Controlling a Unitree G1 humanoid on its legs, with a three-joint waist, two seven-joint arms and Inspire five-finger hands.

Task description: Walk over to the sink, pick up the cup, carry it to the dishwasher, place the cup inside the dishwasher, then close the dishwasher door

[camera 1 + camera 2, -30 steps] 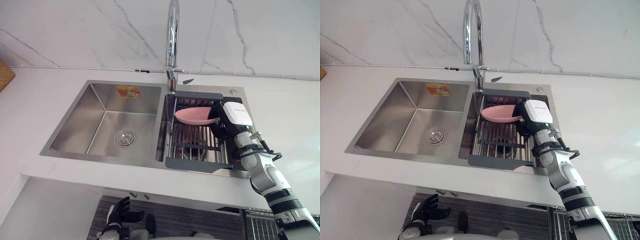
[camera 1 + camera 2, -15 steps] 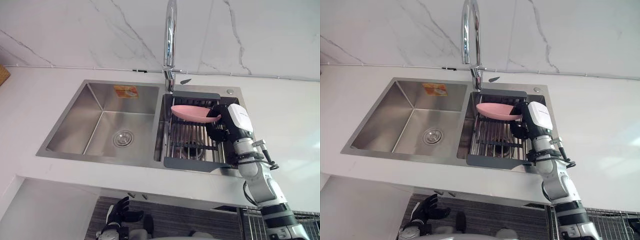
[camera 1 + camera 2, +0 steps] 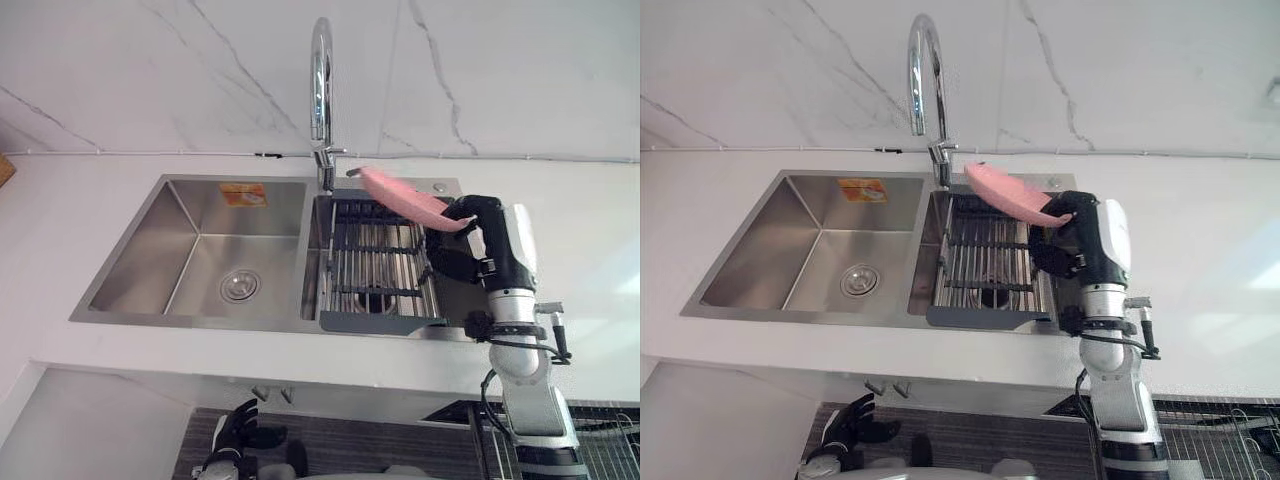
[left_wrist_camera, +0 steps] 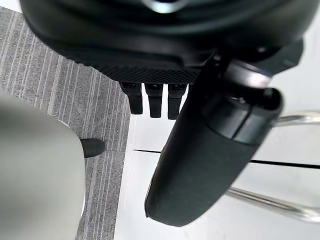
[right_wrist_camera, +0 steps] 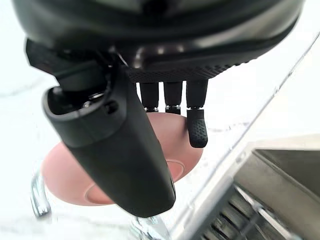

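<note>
Right hand point(image 3: 1072, 238) — thumb and fingers clamped on tilted pink bowl point(image 3: 1008, 194), sink rack point(image 3: 985, 262) below the hand; left hand point(image 3: 238, 432) low — fingers relaxed.

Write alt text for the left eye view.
The right hand holds a shallow pink bowl, tilted, above the dark wire drying rack in the right basin of a stainless steel double sink. A chrome tap stands behind; the left hand hangs open below the white counter.
</note>
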